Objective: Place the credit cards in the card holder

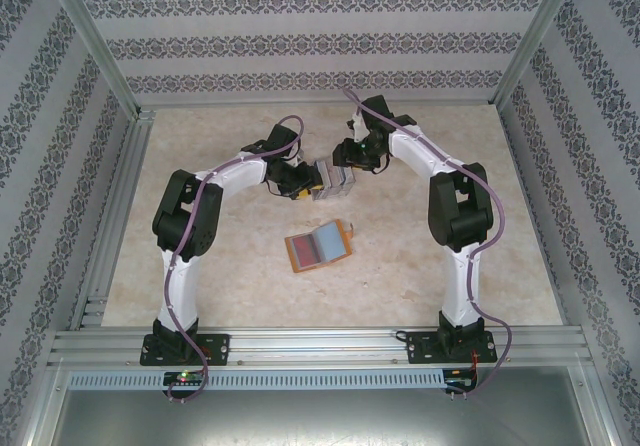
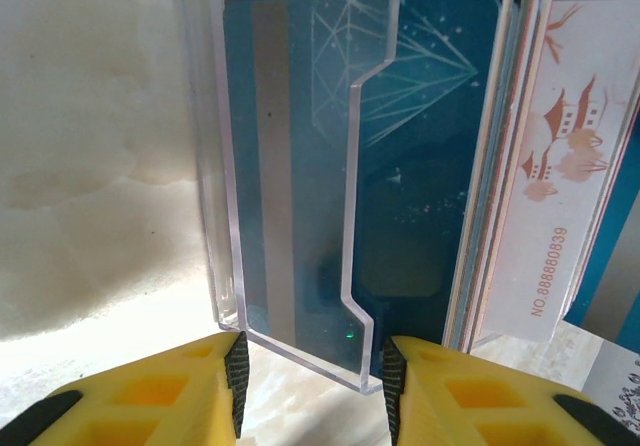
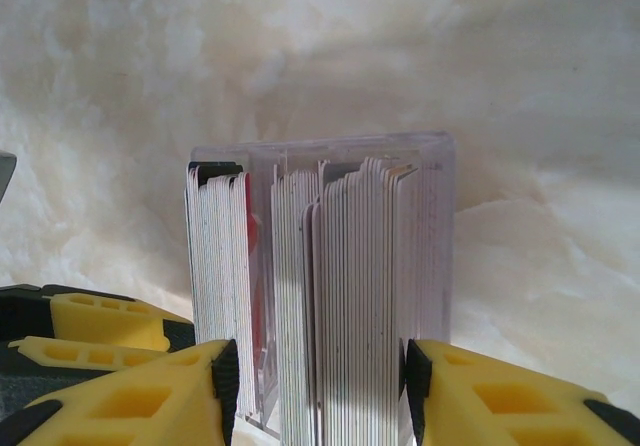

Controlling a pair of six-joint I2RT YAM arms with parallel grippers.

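Grip, left: the left gripper [image 2: 312,366], yellow fingers with black pads, straddled the near edge of a clear acrylic card box [image 2: 290,166]. One pad sat on each side of the box's stepped front wall, apparently touching it.
Beyond the left jaws: a dark blue plastic credit card with a white diamond drawing [image 2: 420,116] stood face-on just behind that wall. Off to the right of the jaws stood a white-and-pink plastic card printed with a pagoda [image 2: 565,166], with more card edges between the two.
Grip, right: the right gripper [image 3: 318,376] straddled a pack of thin white-edged credit cards [image 3: 345,266] standing in the box. Its right pad lay against the outermost card, but the other side was unclear, so I could not tell whether the jaws pinched or merely flanked the pack.
Axis: the cards met the right jaws edge-on, their long edges running straight away from the fingertips. Closing would probably press on card faces.
Card holder: the small orange-brown leather-like folding wallet [image 1: 295,254] lay open on the beige marbled table [image 1: 240,276], well apart from both jaws and back toward the bases. A greyish-blue card [image 1: 322,244] lay on it.
Nearer arm: the wallet sat about midway between the arms, with the left jaws slightly closer.
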